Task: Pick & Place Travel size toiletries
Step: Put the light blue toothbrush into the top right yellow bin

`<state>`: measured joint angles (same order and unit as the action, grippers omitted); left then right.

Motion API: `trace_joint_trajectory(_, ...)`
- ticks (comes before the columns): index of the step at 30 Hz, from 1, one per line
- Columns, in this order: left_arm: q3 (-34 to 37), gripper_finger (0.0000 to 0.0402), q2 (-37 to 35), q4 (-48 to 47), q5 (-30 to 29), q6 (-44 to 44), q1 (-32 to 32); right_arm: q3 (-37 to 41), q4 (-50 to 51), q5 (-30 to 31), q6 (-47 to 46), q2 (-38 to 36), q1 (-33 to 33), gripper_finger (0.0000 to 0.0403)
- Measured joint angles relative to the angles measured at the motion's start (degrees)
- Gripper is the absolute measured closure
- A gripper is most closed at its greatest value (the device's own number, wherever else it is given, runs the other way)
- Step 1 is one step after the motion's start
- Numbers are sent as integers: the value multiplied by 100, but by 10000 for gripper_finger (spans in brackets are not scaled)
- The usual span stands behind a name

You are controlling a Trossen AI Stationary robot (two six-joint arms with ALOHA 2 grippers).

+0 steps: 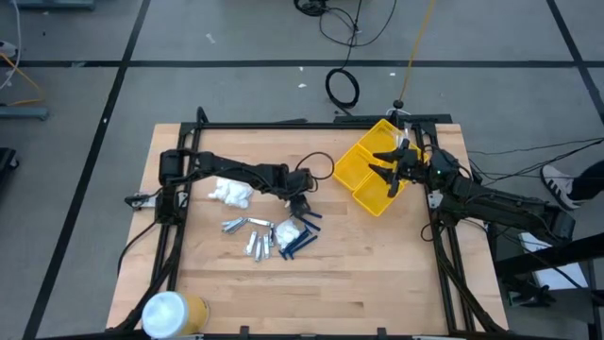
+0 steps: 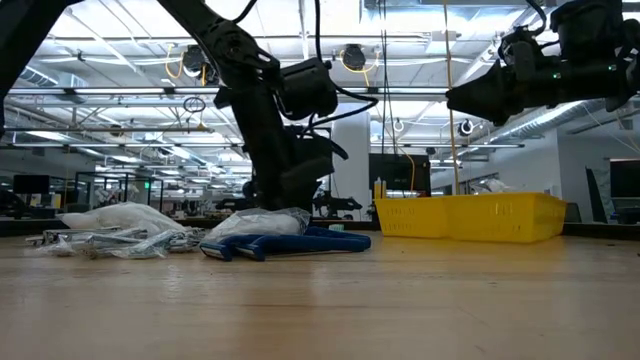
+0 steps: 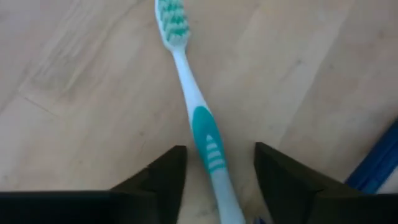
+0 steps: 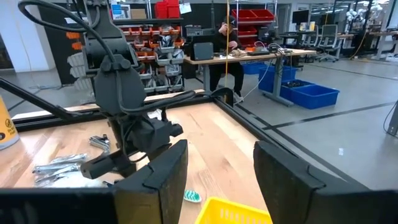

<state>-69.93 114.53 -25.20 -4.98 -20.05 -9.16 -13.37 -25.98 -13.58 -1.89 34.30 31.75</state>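
The left gripper [image 3: 216,171] hangs low over the middle of the table [image 1: 311,293], jaws closing on either side of a toothbrush [image 3: 198,118] lying flat on the wood, its handle running between them, apparently lined up for a grasp along the narrow stem. Just beside it lie dark blue razors [image 2: 290,243], a white packet [image 1: 286,231] and silvery nail clippers, gathered in one loose pile. The right gripper [image 1: 389,162] waits above the yellow bin [image 1: 362,162] near the table's far right corner, jaws parted and holding nothing, probably clear of the left arm's work.
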Motion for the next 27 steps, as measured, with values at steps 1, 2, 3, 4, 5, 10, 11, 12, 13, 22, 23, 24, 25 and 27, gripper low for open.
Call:
trace_joint_trajectory(1,1,253,1,1,27,-6,-29,0,35,0,0,0,0,232)
trace_joint_trajectory(2,2,275,1,-1,39,-29,-58,0,70,0,0,0,0,232)
trace_joint_trajectory(3,3,298,1,-2,40,-68,-83,0,107,0,0,0,0,232)
trace_joint_trajectory(4,7,322,1,-1,42,-73,-112,0,137,0,0,0,0,232)
trace_joint_trajectory(5,4,345,3,0,54,-67,-143,0,151,0,0,0,0,232)
trace_joint_trajectory(10,24,378,-132,-53,91,69,-278,0,168,0,0,0,0,232)
trace_joint_trajectory(11,32,374,-217,-123,63,132,-299,0,168,0,0,-2,0,232)
trace_joint_trajectory(12,46,372,-290,-178,17,200,-311,1,168,-1,0,-2,0,232)
trace_joint_trajectory(13,52,372,-374,-234,-25,250,-312,2,167,0,0,-1,0,232)
trace_joint_trajectory(22,37,384,-1626,433,-726,1024,-329,2,183,1,0,0,0,232)
trace_joint_trajectory(23,35,384,-1735,700,-700,1186,-320,2,181,0,0,0,0,232)
trace_joint_trajectory(24,32,385,-1815,972,-640,1372,-320,2,180,0,0,0,0,232)
trace_joint_trajectory(25,28,388,-1842,1227,-527,1565,-317,2,181,2,0,0,0,232)
trace_joint_trajectory(27,29,389,-1863,1774,-143,1953,-326,2,187,2,0,0,0,232)
